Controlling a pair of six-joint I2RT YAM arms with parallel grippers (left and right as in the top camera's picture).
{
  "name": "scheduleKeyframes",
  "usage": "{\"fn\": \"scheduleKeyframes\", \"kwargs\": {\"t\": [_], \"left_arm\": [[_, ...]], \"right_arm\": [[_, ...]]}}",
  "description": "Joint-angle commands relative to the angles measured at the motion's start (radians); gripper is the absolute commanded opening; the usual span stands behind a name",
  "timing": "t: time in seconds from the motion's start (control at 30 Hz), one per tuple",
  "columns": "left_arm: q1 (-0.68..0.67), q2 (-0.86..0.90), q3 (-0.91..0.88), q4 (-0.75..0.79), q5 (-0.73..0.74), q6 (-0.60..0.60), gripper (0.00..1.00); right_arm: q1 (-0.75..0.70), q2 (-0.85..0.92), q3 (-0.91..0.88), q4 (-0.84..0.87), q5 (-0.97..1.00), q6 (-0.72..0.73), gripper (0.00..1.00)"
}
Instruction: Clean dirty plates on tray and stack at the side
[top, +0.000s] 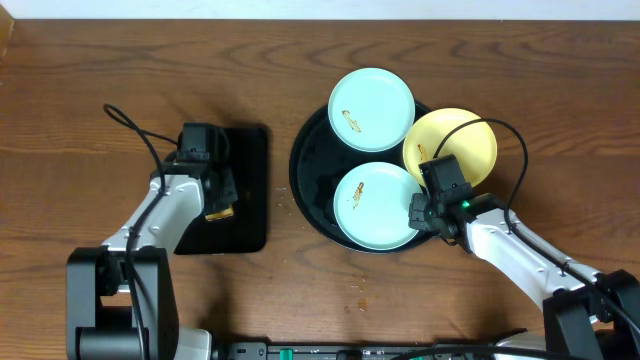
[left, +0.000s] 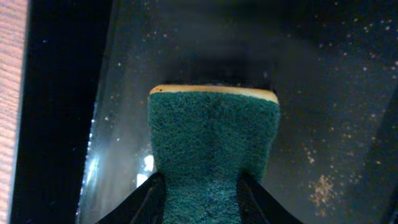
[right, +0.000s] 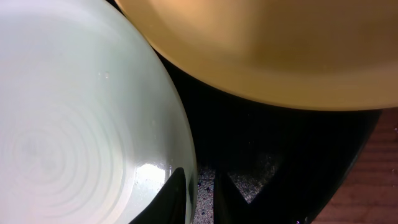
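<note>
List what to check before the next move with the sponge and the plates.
1. Grip of left tool on sponge: ok.
2. Fingers of right tool either side of the near blue plate rim: ok.
3. Rim firmly clamped: cannot tell.
4. Smear visible on that plate to aim at: ok.
5. Sponge over the round tray: not ok; it sits on the small rectangular tray.
6. The yellow plate apart from the held plate: cannot tell.

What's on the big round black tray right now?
Three plates: far aqua plate, near aqua plate, and yellow plate overhanging the tray rim. Right claw covers part of the near one's edge.
</note>
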Motion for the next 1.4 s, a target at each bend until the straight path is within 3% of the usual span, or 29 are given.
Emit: {"fn": "scheduleKeyframes", "kwargs": {"t": [0.0, 0.23, 0.37, 0.87, 1.0, 1.13, 1.33, 1.37], "left_arm": [[-0.002, 0.021, -0.057, 0.016, 0.013, 0.017, 0.39], [-0.002, 0.021, -0.098, 0.064, 0.013, 0.017, 0.39], [-0.002, 0.021, -0.098, 0.064, 0.013, 0.017, 0.44], [-0.002, 0.021, -0.114, 0.078, 0.013, 0.016, 0.43], [-0.002, 0.021, -0.114, 0.079, 0.013, 0.016, 0.39], [-0.002, 0.021, -0.114, 0.079, 0.013, 0.016, 0.25], [-0.002, 0.010, -0.097, 0.085, 0.013, 0.017, 0.19], [-0.002, 0.002, -0.090, 0.085, 0.013, 0.017, 0.13]], "right_arm": [[0.008, 0.006, -0.008, 0.000, 0.017, -0.007, 0.14], [0.008, 0.006, -0.008, 0.000, 0.017, -0.007, 0.14], [0.008, 0.006, -0.008, 0.000, 0.017, -0.007, 0.14], [0.008, 0.006, -0.008, 0.000, 0.017, -0.007, 0.15], [0.008, 0.006, -0.008, 0.002, 0.017, -0.007, 0.14], [0.008, 0.006, -0.008, 0.000, 0.017, -0.007, 0.15], [0.008, 0.006, -0.008, 0.000, 0.017, -0.007, 0.14], [0.008, 0.006, -0.008, 0.000, 0.017, -0.007, 0.14]]}}
